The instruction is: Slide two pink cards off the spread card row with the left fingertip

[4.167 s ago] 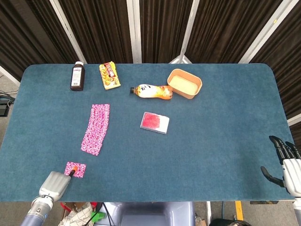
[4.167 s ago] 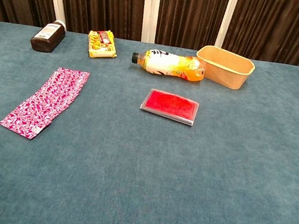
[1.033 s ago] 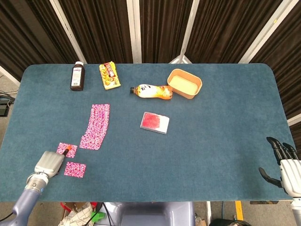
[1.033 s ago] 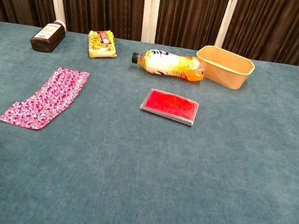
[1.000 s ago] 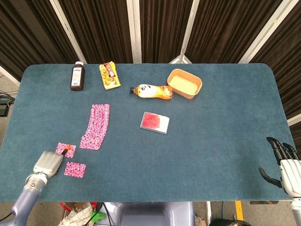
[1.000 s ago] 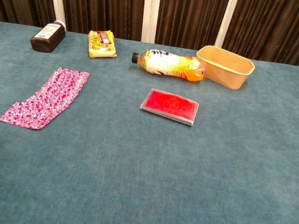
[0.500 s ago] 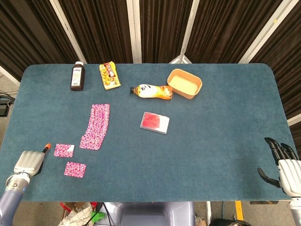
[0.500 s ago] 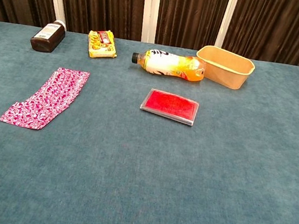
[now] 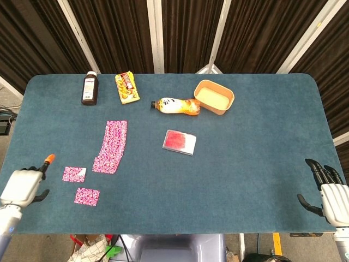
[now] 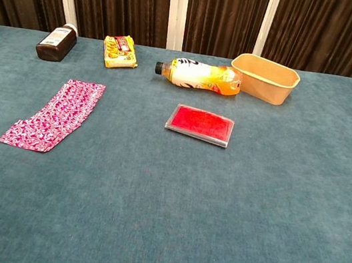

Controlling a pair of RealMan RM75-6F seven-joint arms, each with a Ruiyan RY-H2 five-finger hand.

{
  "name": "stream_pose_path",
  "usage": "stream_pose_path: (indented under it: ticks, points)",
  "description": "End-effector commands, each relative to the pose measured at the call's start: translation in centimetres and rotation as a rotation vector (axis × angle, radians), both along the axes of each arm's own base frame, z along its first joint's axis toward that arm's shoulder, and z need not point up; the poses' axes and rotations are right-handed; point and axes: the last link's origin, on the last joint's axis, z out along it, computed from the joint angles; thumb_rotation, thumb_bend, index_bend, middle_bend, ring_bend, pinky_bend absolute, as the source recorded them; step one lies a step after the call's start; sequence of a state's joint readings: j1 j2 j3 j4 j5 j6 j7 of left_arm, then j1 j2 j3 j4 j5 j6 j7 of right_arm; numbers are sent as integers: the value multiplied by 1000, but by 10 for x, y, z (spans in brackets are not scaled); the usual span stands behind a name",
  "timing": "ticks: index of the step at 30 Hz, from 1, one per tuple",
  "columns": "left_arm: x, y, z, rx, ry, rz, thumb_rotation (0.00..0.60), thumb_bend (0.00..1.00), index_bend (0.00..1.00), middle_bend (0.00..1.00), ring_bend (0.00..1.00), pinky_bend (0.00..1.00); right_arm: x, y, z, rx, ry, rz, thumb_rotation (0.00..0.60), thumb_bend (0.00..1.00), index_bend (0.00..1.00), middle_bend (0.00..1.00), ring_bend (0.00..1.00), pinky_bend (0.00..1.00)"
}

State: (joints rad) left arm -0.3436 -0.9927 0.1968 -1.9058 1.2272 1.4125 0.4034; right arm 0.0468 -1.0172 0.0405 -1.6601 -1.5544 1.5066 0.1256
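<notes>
Lying flat on the blue table point(image 9: 245, 164), two pink cards sit apart from the spread card row point(image 9: 112, 146): one card point(image 9: 73, 174) just left of the row's near end, the other card point(image 9: 87, 196) a little nearer the table's front edge. Neither touches the row or the other. The left hand point(image 9: 22, 186) hangs at the table's left front corner, left of both cards and touching neither, its orange-tipped finger point(image 9: 49, 159) pointing up and away, its thumb apart, its other fingers curled under and holding nothing. The right hand point(image 9: 327, 191) sits at the right front corner, fingers spread and empty. Along the far side stand a brown bottle point(image 9: 90, 89), a yellow snack packet point(image 9: 126, 88), a drink bottle on its side point(image 9: 175, 106) and a tan tub point(image 9: 214, 96); a red box point(image 9: 179, 142) lies near the middle
</notes>
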Motion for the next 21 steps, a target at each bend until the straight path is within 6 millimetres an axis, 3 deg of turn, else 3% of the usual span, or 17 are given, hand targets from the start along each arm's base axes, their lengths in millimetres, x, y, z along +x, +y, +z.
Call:
stream_pose_path:
  ticks: [1,5,21]
  points:
    - [8,-38,21,80,-85,-23,600,285,87,181,123,228,0,1,0,-5,2,-6,600,313,0,124,205,137]
    - [6,-58,21,113,-123,-51,600,244,88,64,2,156,-1,1,-1,-4,14,-15,600,313,0,111,186,137]
    - [-8,-68,20,174,-131,-158,600,245,87,51,0,128,0,-5,-8,-2,56,25,600,313,0,107,183,137]
